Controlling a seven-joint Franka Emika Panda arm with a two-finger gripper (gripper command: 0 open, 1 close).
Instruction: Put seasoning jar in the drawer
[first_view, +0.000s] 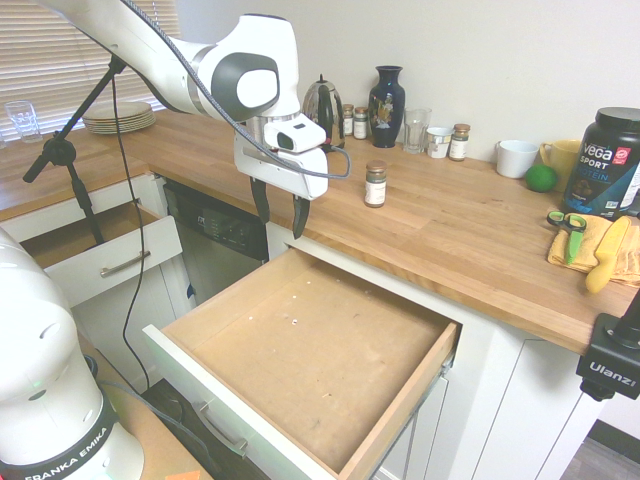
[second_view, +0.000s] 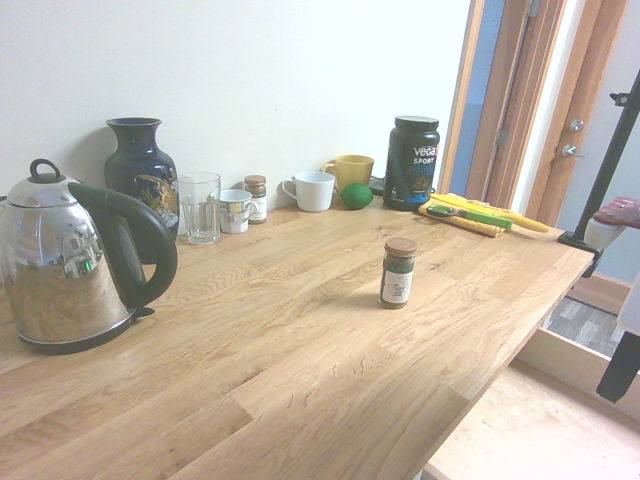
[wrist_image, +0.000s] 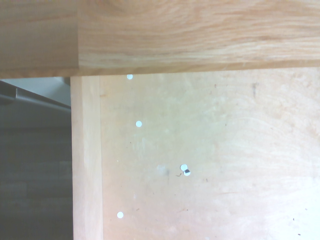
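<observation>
first exterior view: my empty two-finger gripper (first_view: 280, 212), fingers spread, hangs over the wide white-fronted drawer (first_view: 310, 350); small brown-lidded glass seasoning jar (first_view: 375, 184) stands upright, right of it.

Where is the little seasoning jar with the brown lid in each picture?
First exterior view: the seasoning jar stands alone on the wooden counter, behind the open drawer.
Second exterior view: it stands alone mid-counter, right of centre.
Wrist view: not in it; only the counter edge and drawer bottom show.
Shared landmark: the dark blue vase by the wall.
</observation>
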